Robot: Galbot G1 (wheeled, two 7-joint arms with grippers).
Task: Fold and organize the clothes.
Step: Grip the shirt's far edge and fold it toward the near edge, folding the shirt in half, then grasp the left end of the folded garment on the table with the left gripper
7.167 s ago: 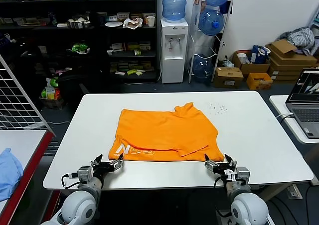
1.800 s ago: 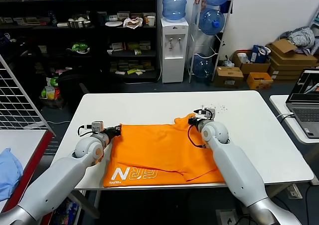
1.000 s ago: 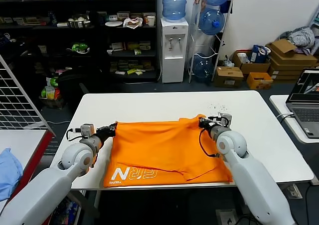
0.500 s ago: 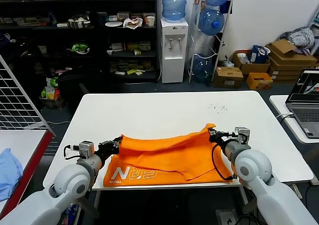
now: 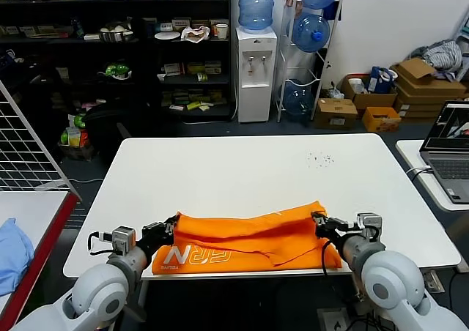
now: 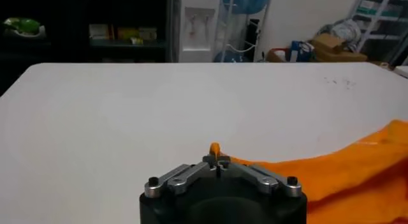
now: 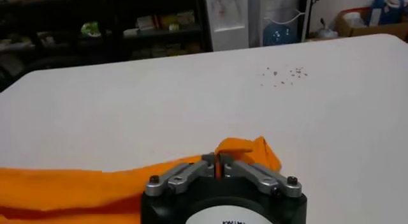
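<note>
Left gripper [image 5: 170, 228] pinching T-shirt [image 5: 249, 236] | right gripper [image 5: 320, 222] pinching opposite corner, low

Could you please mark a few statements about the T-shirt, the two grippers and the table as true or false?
1. The orange T-shirt lies along the near edge of the white table. True.
2. The left gripper has orange fabric pinched between its fingers. True; a small tuft of cloth shows at the tips.
3. The right gripper hovers over the far edge of the table, away from the shirt. False; it is at the shirt's right end near the front edge, with fabric between its fingers.
4. The white lettering sits at the shirt's right end. False; it is near the left end.
5. A scatter of small dark specks marks the table beyond the shirt. True.
</note>
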